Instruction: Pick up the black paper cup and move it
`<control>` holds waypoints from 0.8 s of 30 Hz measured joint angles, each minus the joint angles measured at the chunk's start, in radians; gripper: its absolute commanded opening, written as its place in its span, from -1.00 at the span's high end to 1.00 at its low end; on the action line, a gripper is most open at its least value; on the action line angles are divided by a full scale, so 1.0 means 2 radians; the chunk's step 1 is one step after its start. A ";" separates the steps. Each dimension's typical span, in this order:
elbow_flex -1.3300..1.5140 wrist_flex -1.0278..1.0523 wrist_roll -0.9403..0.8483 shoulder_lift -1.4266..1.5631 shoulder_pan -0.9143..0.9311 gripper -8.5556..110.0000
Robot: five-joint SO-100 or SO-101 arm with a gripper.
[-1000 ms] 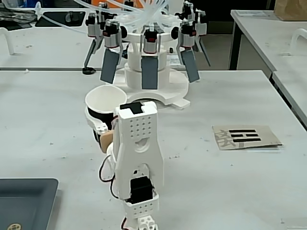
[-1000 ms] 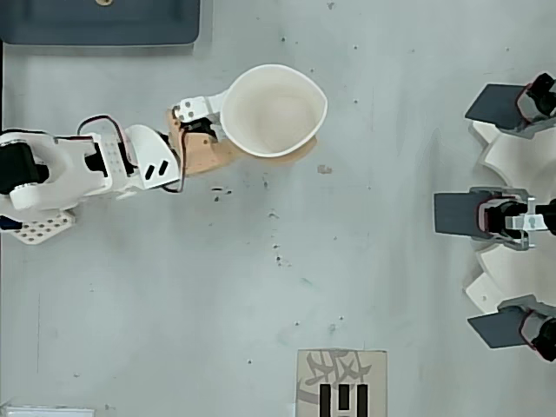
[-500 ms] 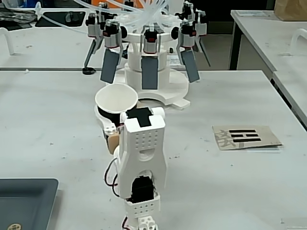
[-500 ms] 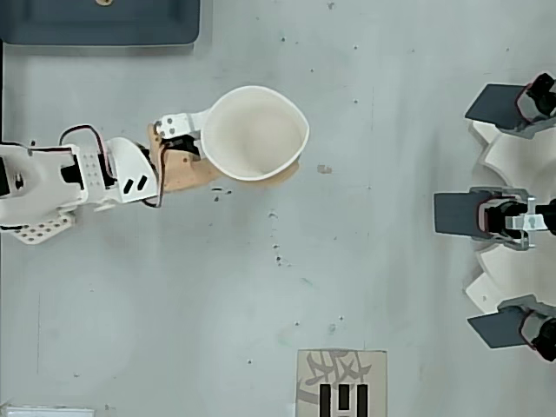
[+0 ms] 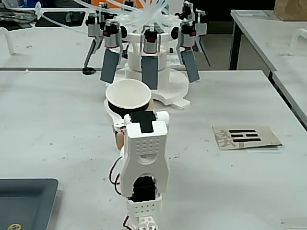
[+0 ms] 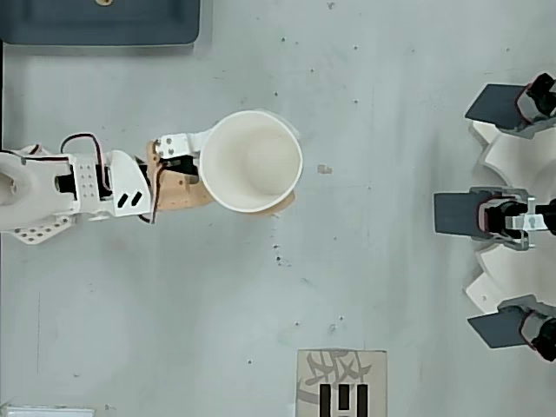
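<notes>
Cup first: your black paper cup (image 6: 252,161) stands upright with its white inside facing up, near the middle of the gray table (image 6: 391,287). In the overhead view you see mostly its round white rim and white bottom. In the fixed view you can see the black wall of the cup (image 5: 127,103) under the white rim. Your arm (image 6: 78,187) comes in from the left edge of the overhead view and reaches right up to the cup. Your gripper (image 6: 248,198) sits around the cup, with a white finger (image 6: 184,142) touching the rim on the upper side and a tan finger (image 6: 178,193) running under the lower side. The fingers are open only a little, and they look closed on it, with the cup held between them. You cannot tell from these pictures if the cup rests on the table or hangs just above it. Past the cup, well apart from it, stands a white machine (image 5: 151,72) with dark gray flat paddles pointing down. A tan card (image 5: 245,137) with black bars lies flat on the table. A dark gray tray (image 5: 24,201) sits at the table corner near the arm's base.
</notes>
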 measured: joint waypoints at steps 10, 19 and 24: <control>0.000 0.041 0.012 0.000 0.057 0.65; -0.074 0.108 0.012 -0.012 0.074 0.63; -0.127 0.153 0.012 -0.039 0.074 0.63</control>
